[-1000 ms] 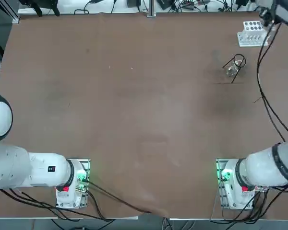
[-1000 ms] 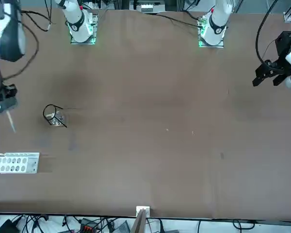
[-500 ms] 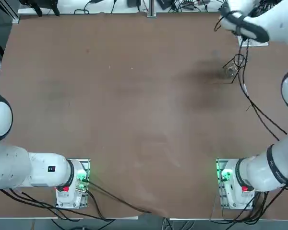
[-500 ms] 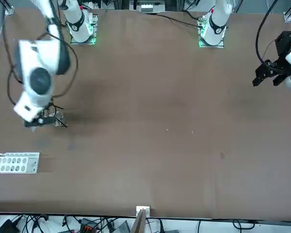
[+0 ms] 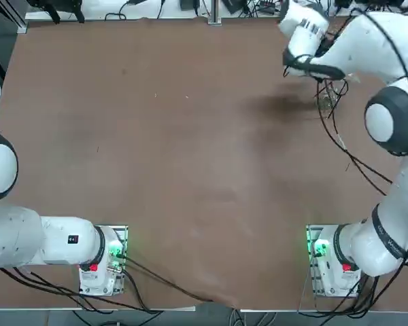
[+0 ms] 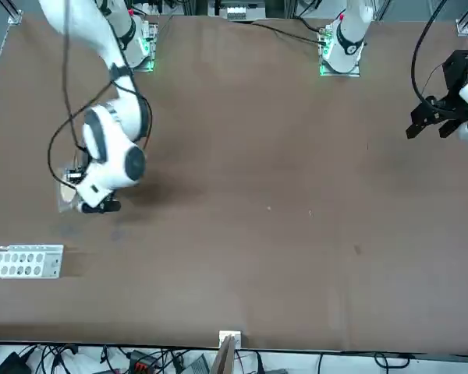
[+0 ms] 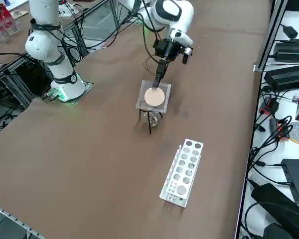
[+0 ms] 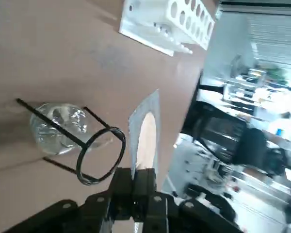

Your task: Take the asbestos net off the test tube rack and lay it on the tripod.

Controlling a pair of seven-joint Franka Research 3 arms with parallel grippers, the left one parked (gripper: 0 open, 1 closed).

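Pincer [image 8: 144, 172] shut on the asbestos net [image 8: 146, 136], its edge between the fingertips

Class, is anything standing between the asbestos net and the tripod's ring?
Nothing visible does: the net, pinched in the right tool, has only open air between it and the tripod.

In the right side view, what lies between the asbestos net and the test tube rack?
The tripod with the glass beaker, as the right side view shows.
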